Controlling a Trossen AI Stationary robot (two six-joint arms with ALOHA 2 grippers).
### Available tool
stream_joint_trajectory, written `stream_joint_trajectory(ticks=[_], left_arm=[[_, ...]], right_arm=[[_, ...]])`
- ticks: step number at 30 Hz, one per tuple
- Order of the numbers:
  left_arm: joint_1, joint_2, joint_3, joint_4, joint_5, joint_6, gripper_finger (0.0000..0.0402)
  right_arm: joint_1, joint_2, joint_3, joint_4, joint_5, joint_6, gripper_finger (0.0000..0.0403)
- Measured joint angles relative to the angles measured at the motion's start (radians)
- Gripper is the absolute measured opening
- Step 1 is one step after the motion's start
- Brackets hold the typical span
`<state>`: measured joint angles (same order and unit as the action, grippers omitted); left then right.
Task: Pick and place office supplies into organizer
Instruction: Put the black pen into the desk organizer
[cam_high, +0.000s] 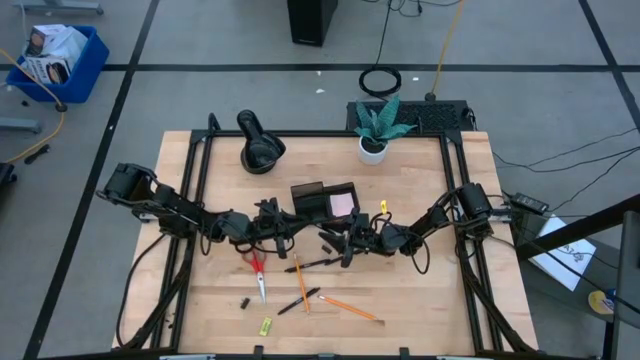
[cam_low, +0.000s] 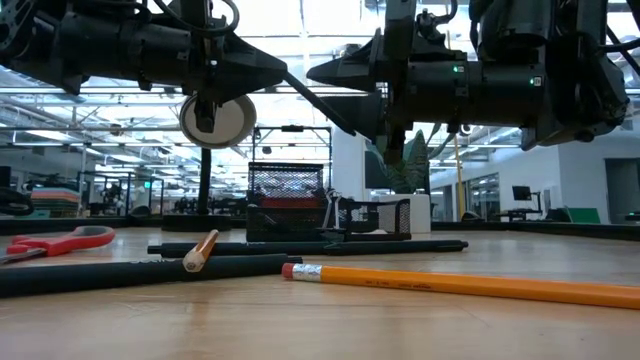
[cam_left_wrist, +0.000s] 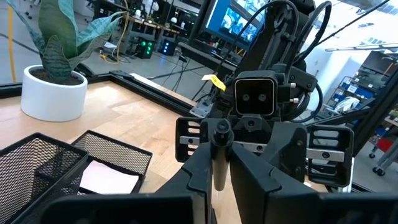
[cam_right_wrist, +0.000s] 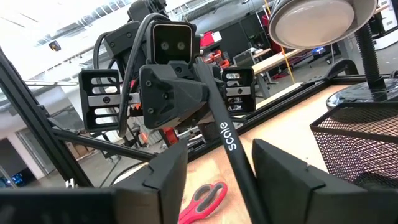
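The wooden surface (cam_high: 425, 290) is bare in its right front part and along its left side. Both arms reach inward low over its middle and meet nose to nose in front of the organizer (cam_high: 312, 196).

The left pincer (cam_high: 277, 228) is pressed together on one black pen (cam_right_wrist: 227, 140) and holds it in the air. The right pincer (cam_high: 347, 240) is spread, with the pen passing between its fingers.

The organizer stands near the back centre, and one pink sticky-note pad (cam_high: 343, 204) lies in its right compartment.

In front of the arms, on the surface, lie:
- one pair of red-handled scissors (cam_high: 258, 270)
- two more black pens (cam_high: 298, 301)
- two orange pencils (cam_high: 350, 308)
- two tiny black clips (cam_high: 243, 302)
- one yellow-green piece (cam_high: 266, 325), close to the front edge
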<state>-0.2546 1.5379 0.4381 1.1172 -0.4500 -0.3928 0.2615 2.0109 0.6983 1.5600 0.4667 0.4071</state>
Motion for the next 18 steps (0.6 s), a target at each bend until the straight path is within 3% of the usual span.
stream_joint_trajectory(ticks=[10,18], left_arm=[[0.0,0.0,0.0,0.0,0.0,0.014,0.0046],[0.001,0.0,0.0,0.0,-0.048,0.064,0.0046]], right_arm=[[0.0,0.0,0.0,-0.001,0.001,-0.035,0.0235],[0.0,-0.007,-0.002,0.005,0.003,-0.157,0.0247]])
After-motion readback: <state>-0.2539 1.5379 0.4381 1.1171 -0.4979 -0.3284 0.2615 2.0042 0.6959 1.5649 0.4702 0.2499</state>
